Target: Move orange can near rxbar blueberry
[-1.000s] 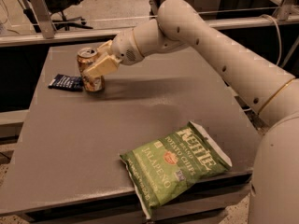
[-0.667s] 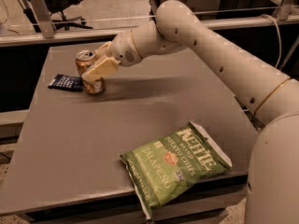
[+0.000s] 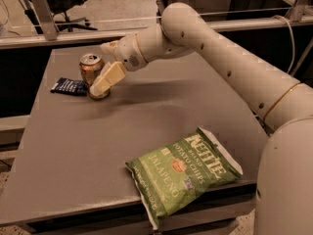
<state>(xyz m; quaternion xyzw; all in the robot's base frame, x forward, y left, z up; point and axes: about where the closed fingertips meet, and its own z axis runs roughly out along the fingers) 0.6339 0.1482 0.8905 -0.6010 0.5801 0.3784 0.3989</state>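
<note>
Green crinkled Kettle jalapeño chip bag [image 3: 183, 173]: flat on grey tabletop [image 3: 73, 146], well apart from can, nearer and rightward. Orange-copper metal can [image 3: 89, 67]: upright. Cream gripper [image 3: 101, 71]: against can's right side, open. Navy flat rxbar wrapper [image 3: 68, 85]: just left of can.

The orange can [image 3: 91, 72] stands upright on the far left part of the desk [image 3: 73, 155]. The rxbar blueberry [image 3: 70, 85] lies flat just to its left; whether the two touch cannot be told. The claw [image 3: 103, 70] sits at the can's right side, low over the desk, at the end of the arm [image 3: 220, 58], which reaches in from the right. The chip bag [image 3: 183, 173] lies flat at the near right, well apart from the can, with one corner overhanging the desk's front edge.
</note>
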